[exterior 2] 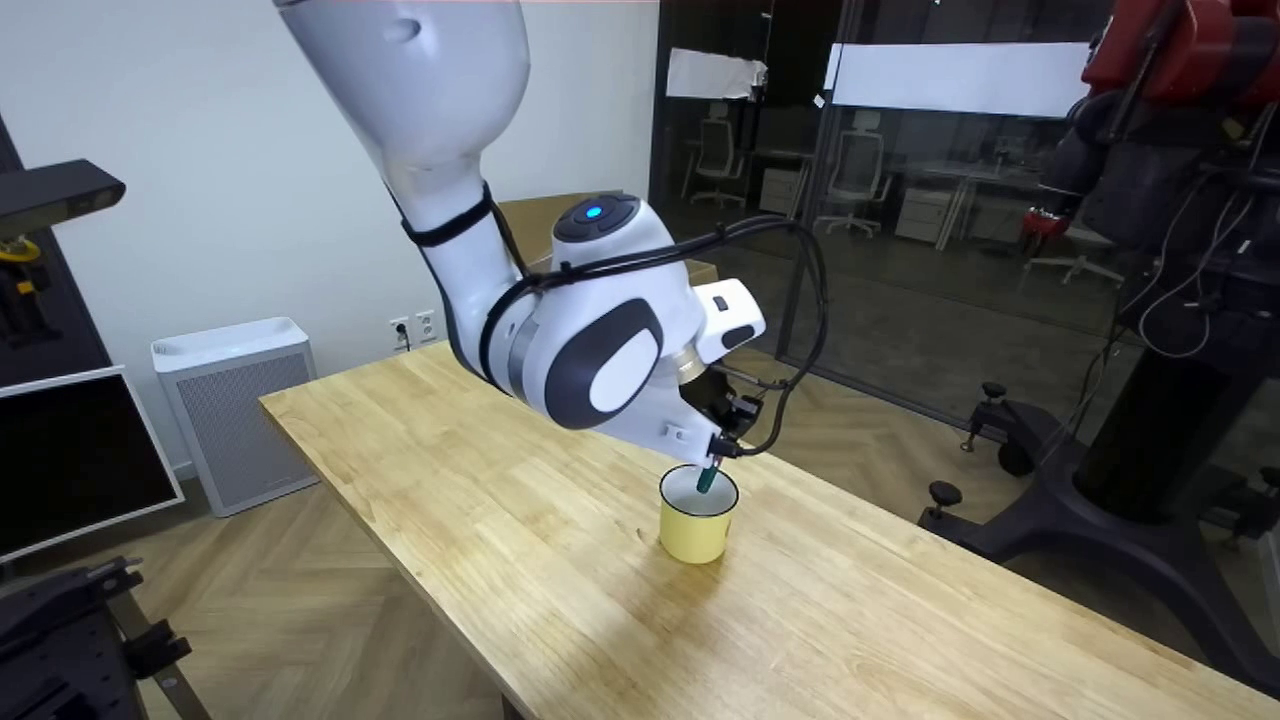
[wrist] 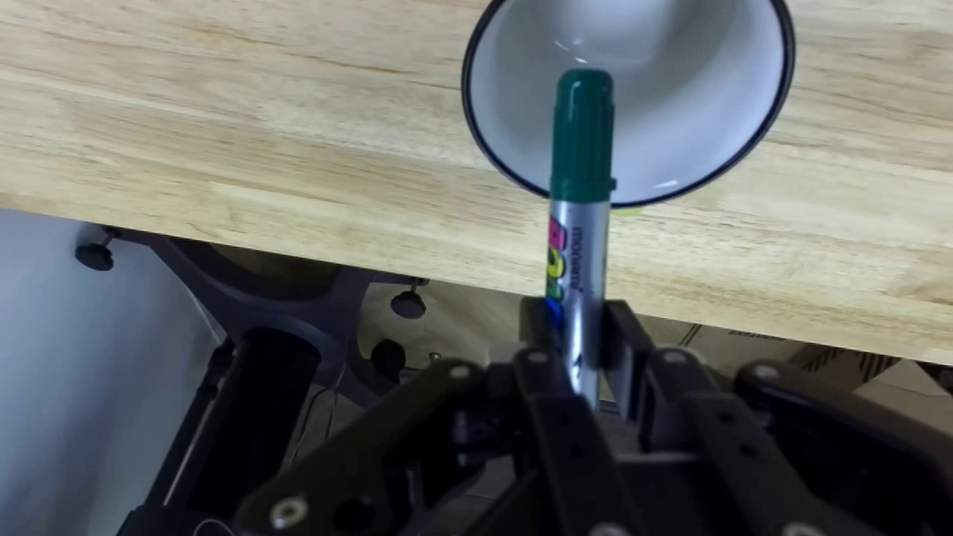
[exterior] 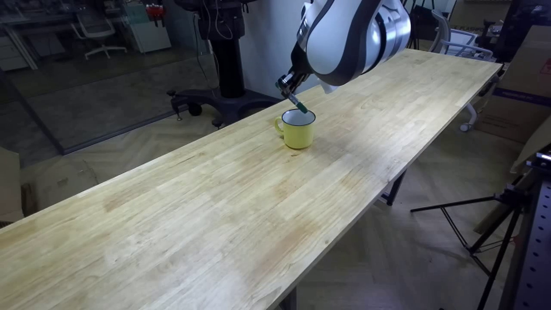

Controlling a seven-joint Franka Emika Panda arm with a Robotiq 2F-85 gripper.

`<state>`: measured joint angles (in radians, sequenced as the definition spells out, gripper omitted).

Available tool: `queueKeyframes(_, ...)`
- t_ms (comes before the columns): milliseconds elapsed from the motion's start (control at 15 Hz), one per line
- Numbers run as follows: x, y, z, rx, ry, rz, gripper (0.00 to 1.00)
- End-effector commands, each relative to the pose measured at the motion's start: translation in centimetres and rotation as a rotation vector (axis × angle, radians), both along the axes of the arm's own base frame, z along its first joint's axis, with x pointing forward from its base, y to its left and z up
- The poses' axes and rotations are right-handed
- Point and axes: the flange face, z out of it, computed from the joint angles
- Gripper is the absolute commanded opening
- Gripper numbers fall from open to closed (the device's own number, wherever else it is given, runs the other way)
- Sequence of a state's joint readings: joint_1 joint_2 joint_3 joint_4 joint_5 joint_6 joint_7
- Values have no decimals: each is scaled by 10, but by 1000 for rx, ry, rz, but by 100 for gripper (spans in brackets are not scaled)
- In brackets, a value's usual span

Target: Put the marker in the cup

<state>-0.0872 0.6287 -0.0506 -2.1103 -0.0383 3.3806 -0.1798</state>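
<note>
With the gripper, pinches the marker by its silver barrel, pointing its green cap ahead and down at the mouth of the cup, just below. Reads "monami" along that barrel, beside multicoloured letters, not fully legible.

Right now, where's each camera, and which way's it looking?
An exterior view: high, looking down along the table at the cup; arm at top.
An exterior view: high, facing cup and wall; arm with cable shows.
Wrist view: behind the fingers, looking past the marker into the cup.
Both exterior views share table, cup, arm, marker.
</note>
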Motion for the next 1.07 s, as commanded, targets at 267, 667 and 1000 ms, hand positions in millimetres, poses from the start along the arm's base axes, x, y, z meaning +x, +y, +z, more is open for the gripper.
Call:
queueKeyframes(267, -1, 3, 1, 2, 0, -16, 5)
queueKeyframes(667, 0, 5, 1, -7, 6, -9, 73)
queueKeyframes(1000, 1, 9, 0, -1, 10, -4, 100)
